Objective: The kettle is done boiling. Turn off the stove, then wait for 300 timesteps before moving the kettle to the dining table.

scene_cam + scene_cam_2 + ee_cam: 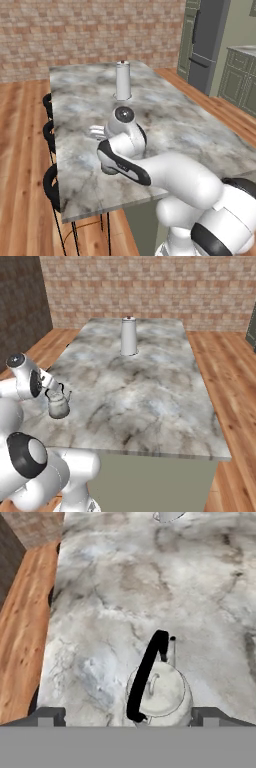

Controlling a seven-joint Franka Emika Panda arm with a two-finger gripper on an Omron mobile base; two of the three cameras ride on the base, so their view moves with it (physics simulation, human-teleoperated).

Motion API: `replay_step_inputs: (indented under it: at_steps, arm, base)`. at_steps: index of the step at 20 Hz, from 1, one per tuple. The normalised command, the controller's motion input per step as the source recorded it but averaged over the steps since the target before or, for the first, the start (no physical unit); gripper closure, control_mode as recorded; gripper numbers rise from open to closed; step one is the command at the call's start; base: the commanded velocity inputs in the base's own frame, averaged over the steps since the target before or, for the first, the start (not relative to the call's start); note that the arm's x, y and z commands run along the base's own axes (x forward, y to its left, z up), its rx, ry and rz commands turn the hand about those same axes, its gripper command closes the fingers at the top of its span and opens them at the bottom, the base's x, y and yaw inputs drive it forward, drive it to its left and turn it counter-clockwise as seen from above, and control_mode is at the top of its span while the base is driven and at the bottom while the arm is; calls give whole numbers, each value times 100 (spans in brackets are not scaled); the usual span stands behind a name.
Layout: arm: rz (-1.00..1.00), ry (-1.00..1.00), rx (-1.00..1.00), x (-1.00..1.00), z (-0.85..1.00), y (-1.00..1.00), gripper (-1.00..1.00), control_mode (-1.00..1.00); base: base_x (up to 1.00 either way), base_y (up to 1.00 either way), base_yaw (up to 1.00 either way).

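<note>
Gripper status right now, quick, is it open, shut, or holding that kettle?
Gripper: open, fingertips spread wide to either side of the kettle, which sits on the dining table; not gripping it.

Three cams, all aimed at the same marble table (200, 135)

The left base view sits behind the arm on its left, looking forward and down the table's length toward the brick wall (90, 30), with the arm up close in the lower right. The right base view does the same from the other side, arm in the lower left. Both share the tabletop, the silver cylinder (129, 336) at the far end and the wall. The hand view hangs right over the kettle (160, 694), very near, looking down and along the table with the cylinder's base at its top edge.
</note>
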Motion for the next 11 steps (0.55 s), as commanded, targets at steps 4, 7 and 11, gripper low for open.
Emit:
replay_step_inputs:
  at_steps: [4, 7, 11]
  arm:
    - [-5, 1, 0, -17, 23, 0, -100, -100]
    - [-4, 1, 0, -26, 13, -1, -100, -100]
    - [-3, 0, 0, -36, 5, -2, -100, -100]
  base:
    - [0, 0, 0]
    - [0, 0, 0]
    - [0, 0, 0]
